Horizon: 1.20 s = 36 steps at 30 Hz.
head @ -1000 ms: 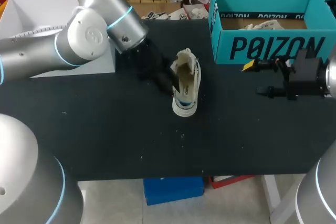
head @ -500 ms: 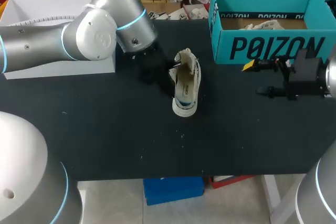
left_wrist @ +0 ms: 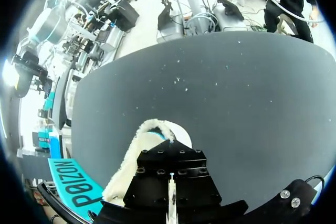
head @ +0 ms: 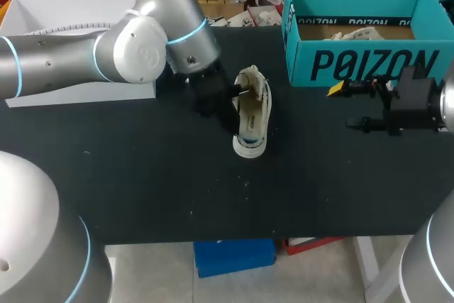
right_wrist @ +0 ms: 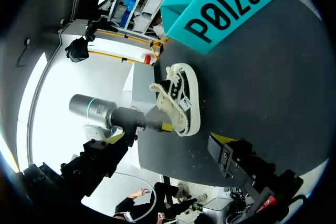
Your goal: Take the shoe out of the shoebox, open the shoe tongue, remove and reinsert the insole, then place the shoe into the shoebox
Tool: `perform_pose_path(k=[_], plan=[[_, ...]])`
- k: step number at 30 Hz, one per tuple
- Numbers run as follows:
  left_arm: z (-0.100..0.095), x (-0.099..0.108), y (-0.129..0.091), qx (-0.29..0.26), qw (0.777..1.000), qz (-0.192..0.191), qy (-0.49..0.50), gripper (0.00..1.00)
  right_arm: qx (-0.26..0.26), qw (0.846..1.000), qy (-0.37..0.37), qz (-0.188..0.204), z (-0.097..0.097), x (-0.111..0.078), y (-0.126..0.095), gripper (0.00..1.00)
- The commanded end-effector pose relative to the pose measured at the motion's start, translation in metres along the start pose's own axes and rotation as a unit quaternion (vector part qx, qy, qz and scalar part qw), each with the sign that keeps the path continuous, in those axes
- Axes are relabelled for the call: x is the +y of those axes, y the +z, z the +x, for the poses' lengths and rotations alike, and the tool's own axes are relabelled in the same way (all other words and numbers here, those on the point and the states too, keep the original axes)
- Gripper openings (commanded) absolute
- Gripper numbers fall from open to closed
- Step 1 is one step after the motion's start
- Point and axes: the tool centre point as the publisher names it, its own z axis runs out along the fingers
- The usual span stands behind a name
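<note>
The shoe (head: 254,127) has a fleecy white lining and a smooth, rubbery sole. The bench (head: 142,182) under the right jaws is matt black, speckled. The shoebox (head: 369,65) is smooth teal card.

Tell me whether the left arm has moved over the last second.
Yes. The left arm has swung rightward, nearer the teal shoebox; the shoe has stayed put.

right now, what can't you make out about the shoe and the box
- The toe end of the insole: in the head view, the shoe and the left gripper at its opening hide it.
- What the left gripper holds: in the left wrist view, its own black body covers it.
- What is in the shoebox: in the head view, the near wall hides all but some white paper.
</note>
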Motion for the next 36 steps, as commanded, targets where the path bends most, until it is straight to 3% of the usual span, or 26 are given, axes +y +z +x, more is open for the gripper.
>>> perform_pose_path(k=[1, 10, 21, 36], plan=[[-0.002, 0.008, 0.008, 0.005, 1.000, -0.001, -0.001, 0.00, -0.001, 1.000, 0.000, 0.000, 0.001, 0.000, 0.000, 1.00], [-0.007, 0.010, 0.014, 0.018, 1.000, 0.010, 0.001, 0.00, -0.001, 1.000, 0.000, 0.000, 0.001, 0.000, 0.000, 1.00], [-0.011, 0.001, -0.005, 0.012, 1.000, 0.015, 0.006, 0.00, -0.001, 1.000, 0.000, 0.000, 0.001, 0.000, 0.000, 1.00], [-0.021, 0.012, 0.020, 0.054, 0.998, -0.011, 0.044, 0.00, -0.001, 1.000, 0.000, 0.000, 0.001, 0.000, 0.000, 1.00]])
